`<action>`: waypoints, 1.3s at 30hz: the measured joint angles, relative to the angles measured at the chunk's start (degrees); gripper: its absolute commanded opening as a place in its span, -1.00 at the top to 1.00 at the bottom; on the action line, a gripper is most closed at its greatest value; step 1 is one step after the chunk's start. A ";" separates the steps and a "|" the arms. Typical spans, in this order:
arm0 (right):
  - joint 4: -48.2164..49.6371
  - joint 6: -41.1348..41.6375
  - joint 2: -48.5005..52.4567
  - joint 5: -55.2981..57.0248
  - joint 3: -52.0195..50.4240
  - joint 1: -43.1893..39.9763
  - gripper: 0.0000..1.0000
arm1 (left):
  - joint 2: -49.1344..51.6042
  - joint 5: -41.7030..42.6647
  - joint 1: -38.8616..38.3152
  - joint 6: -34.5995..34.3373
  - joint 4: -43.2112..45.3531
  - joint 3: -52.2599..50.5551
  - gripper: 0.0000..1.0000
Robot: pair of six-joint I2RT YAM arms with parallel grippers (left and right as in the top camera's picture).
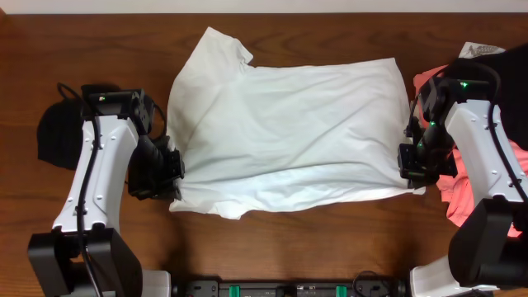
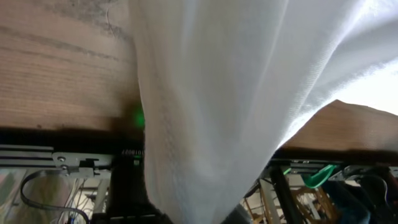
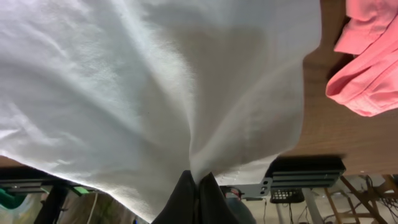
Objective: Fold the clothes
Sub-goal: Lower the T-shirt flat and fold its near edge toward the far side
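1. Where my right gripper (image 3: 198,186) meets the cloth, its two dark fingers (image 3: 181,203) are pressed together on a pinch of the white shirt (image 3: 155,81), and folds fan out from that pinch.
2. On the left wrist view the shirt (image 2: 217,93) drapes right over the lens and hides my fingers, so I cannot tell how those jaws stand (only cloth narrowing toward the bottom edge shows).
3. Just past both bunches of cloth, the brown wooden table (image 3: 323,124) shows beneath the fabric, with its front edge and some metal framing below it.
4. Beside the shirt on my right lies a pink garment (image 3: 373,62), crumpled, near the shirt's edge but apart from it in the wrist view.
5. From overhead, the shirt (image 1: 280,132) is spread across the middle of the table (image 1: 313,239), mostly flat with soft wrinkles, one sleeve pointing to the far left corner and a strip along the near edge held up.
6. My left gripper (image 1: 175,183) sits at the shirt's near left corner; my right gripper (image 1: 417,180) sits at its near right corner.
7. Farther out, a black garment (image 1: 56,136) lies heaped behind my left arm, well apart from the shirt, and the pink garment (image 1: 460,198) lies under and around my right arm.
8. At the far right corner a pale patterned cloth (image 1: 478,49) peeks out.
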 measured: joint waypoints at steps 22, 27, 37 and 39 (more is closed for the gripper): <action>25.94 0.70 0.00 -0.02 -0.20 0.00 0.96 | 0.00 -0.07 0.00 -4.90 27.04 -0.09 0.88; 28.74 1.75 0.00 -0.02 -0.22 0.00 0.97 | 0.00 -1.60 0.00 -5.92 30.23 -0.09 0.87; 37.79 4.74 0.00 -0.04 -2.99 0.00 0.97 | 0.00 -2.91 0.00 -6.29 34.18 -0.09 0.80; 40.13 5.14 0.00 -0.02 -5.03 0.00 0.98 | 0.00 -3.04 0.00 -6.29 34.38 -0.09 0.77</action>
